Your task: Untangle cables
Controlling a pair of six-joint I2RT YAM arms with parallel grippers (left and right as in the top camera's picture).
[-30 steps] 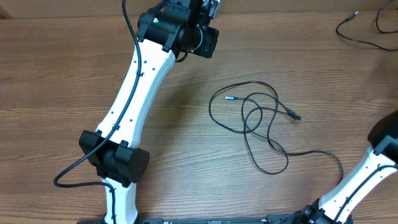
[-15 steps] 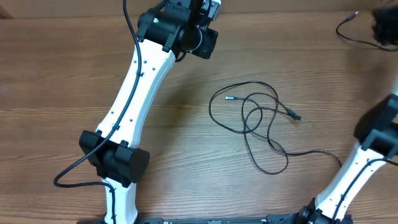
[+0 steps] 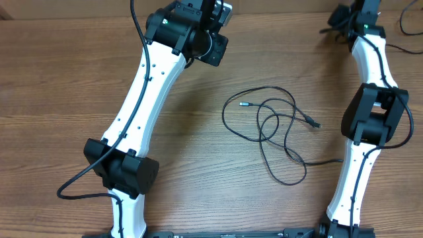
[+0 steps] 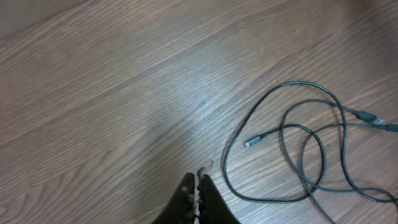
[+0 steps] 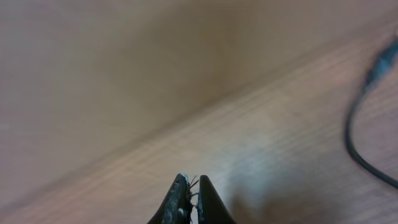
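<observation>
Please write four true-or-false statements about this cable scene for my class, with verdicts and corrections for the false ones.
1. The looped cable lies on the table, touched by neither gripper. True.
2. The left gripper grips a plug. False: it is shut on nothing, above bare wood.
3. The right gripper is wide open. False: its fingers are closed together and hold nothing.
4. A second cable lies near the right gripper. True.

The right arm [image 3: 362, 119] has swung to the left along the far edge of the desk [image 3: 66, 79], over part of a cable [image 3: 400, 20].
</observation>
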